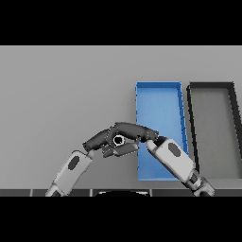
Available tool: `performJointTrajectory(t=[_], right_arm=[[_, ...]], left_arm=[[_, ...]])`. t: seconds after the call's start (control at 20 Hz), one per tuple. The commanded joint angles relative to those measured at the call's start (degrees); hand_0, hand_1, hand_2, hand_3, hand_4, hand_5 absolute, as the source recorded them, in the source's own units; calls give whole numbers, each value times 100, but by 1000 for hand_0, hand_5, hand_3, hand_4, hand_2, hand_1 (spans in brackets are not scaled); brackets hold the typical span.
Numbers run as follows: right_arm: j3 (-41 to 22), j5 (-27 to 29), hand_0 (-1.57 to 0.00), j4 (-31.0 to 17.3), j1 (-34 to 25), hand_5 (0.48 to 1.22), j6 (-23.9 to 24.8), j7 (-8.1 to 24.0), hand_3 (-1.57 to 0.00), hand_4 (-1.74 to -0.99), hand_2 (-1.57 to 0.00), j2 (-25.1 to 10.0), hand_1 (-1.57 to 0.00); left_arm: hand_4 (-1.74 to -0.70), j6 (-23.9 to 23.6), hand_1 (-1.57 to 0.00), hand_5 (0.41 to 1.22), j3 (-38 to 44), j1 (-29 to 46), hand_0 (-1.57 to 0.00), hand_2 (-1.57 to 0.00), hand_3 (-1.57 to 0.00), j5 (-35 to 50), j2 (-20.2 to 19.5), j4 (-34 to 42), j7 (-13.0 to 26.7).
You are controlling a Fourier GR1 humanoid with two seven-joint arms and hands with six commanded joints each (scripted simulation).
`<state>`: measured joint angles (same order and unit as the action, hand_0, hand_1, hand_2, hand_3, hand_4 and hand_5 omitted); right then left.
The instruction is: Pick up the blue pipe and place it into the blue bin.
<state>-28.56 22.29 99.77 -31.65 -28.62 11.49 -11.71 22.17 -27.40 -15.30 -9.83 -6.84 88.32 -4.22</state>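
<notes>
Two hands met at the blue bin's left wall

Both hands were close together over the grey table, just left of the blue bin. The left hand came up from the lower left on its white and grey arm, its dark fingers reaching right toward the other hand. Whether those fingers gripped anything could not be told, since the two dark hands overlapped. The right hand reached in from the lower right, its forearm lying across the lower part of the bin, and its fingers extended left past the bin's left wall. Between the two hands a small round opening with a pale rim showed, ringed by dark fingers; it may have been the end of a pipe, but no blue colour was visible on it, so the blue pipe could not be identified for certain. The right hand's fingers curled around that ring from above and below. The bin's visible floor was plain blue. A black bin stood just right of the blue one, side by side, its inside grey.
</notes>
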Motion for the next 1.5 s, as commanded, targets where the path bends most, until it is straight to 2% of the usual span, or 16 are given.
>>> performJointTrajectory(t=[0.0, 0.05, 0.1, 0.15, 0.25, 0.45, 0.55, 0.65, 0.8, 0.9, 1.0, 1.1, 1.15, 1.3, 1.45], right_arm=[[-6, -4, -1566, 23, -13, 1214, 7, -18, -1564, -1495, -1566, -1, -1566], [51, -17, -1567, -30, -7, 1215, -35, -131, -1565, -1496, -1567, -56, -1567], [39, -28, -1568, -6, -8, 1216, -53, -91, -1566, -1496, -1568, -93, -1568], [67, -49, -1568, 5, -40, 1217, -44, -102, -1567, -1496, -1568, -127, -1568], [29, -96, -1569, 24, -16, 1219, -5, -53, -1569, -1493, -1569, -112, -1569], [61, 57, -1570, -13, -14, 1220, 21, -42, -1570, -1489, -1570, -67, -1570], [149, 283, -1571, 10, -124, 1220, 132, 121, -1570, -1489, -1571, -71, -1571], [230, 832, -1571, 119, -197, 1221, 250, 463, -1571, -1491, -1571, -96, -1571], [394, 1512, -1571, 190, -486, 1221, 479, 891, -1571, -1613, -1571, -225, -1571], [674, 2255, -1571, 273, -840, 1221, 811, 1191, -1571, -1659, -1571, -412, -1571], [939, 2938, -1571, 339, -1236, 1171, 1240, 1454, -1571, -1689, -1571, -595, -1571], [1254, 3472, -1571, 223, -1753, 1141, 1497, 1325, -1571, -1707, -1571, -766, -1571], [1428, 3516, -1571, 55, -2051, 1134, 1508, 1156, -1571, -1714, -1571, -939, -1571], [1722, 3473, -1571, -411, -2674, 1113, 1899, 978, -1571, -1727, -1571, -1237, -1571], [1919, 3130, -1571, -1260, -3024, 1127, 2191, 873, -1571, -1734, -1571, -1563, -1571]], left_arm=[[-968, -20, -181, 849, -15, 48, -193, -163, -178, -27, -3, 2, 52], [-942, -50, -145, 785, 40, 3, -154, -130, -142, -31, -21, -23, 139], [-915, -50, -115, 735, 58, -30, -123, -104, -114, -22, -30, -10, 169], [-898, -66, -92, 697, 66, -22, -98, -83, -91, -44, -45, -57, 92], [-887, -39, -59, 638, 102, -53, -63, -53, -58, 26, -18, -77, 244], [-894, -42, -23, 576, 158, -17, -25, -21, -23, 200, 119, -74, 496], [-896, -69, -15, 562, 166, 3, -16, -13, -14, 174, 108, -74, 631], [-901, -54, -9, 548, 191, -33, -10, -8, -9, 196, 107, -107, 739], [-914, -3, -4, 524, 175, 59, -4, -4, -4, 206, 64, -128, 697], [-915, 35, -2, 507, 153, 104, -3, -2, -2, 235, 43, -49, 742], [-920, 35, -1, 503, 121, 99, -1, -1, -1, 257, 100, 1, 826], [-917, 34, 0, 503, 109, 136, 0, 0, 0, 214, 58, -9, 874], [-915, 13, 0, 503, 53, 204, 0, 0, 0, 175, 80, 20, 815], [-907, 21, 0, 499, 81, 179, 0, 1, 0, 205, 35, 131, 780], [-907, 86, 1, 491, 128, 228, 1, 1, 1, 298, -38, 214, 771]])
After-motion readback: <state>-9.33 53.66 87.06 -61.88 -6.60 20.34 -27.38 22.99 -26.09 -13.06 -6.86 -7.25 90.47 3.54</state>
